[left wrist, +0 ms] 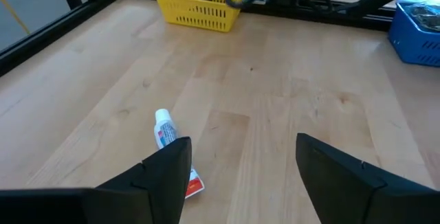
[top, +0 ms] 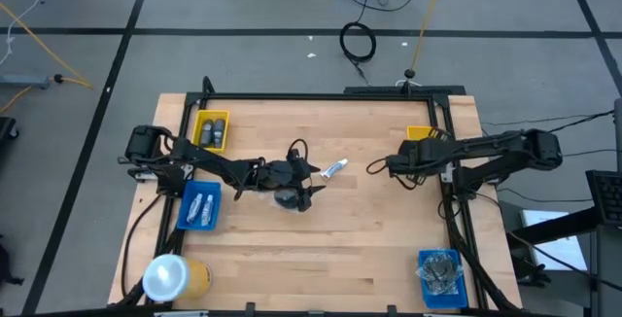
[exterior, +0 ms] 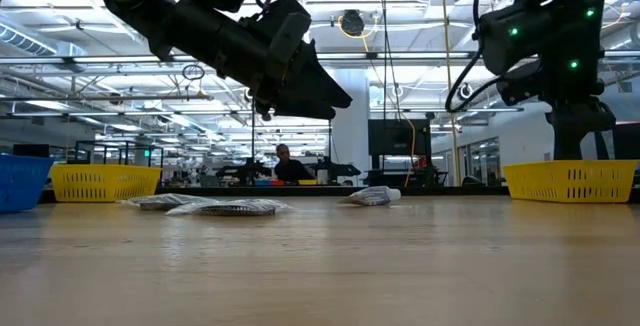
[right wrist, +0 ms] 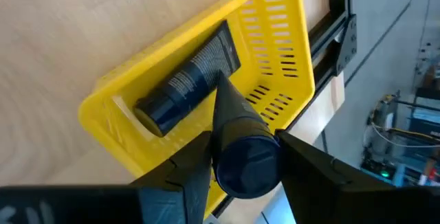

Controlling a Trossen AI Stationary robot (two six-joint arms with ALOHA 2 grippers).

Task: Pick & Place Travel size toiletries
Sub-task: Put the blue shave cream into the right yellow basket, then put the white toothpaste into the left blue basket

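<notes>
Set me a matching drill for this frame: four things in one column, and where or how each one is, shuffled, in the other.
Things:
1. white tube
2. nearer dark tube
3. farther dark tube
4. left gripper

Places or states:
A. lying in the yellow tray
B. open, holding nothing
C. lying on the bare table
D. between the fingers of the right gripper

Pairs: 1-C, 2-D, 3-A, 4-B

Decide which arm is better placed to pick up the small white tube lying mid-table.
Left. Its jaws stand open above the table, short of the small white tube with a red end, which shows right ahead of them. The right gripper already holds a dark tube over the yellow slotted plastic tray.
</notes>
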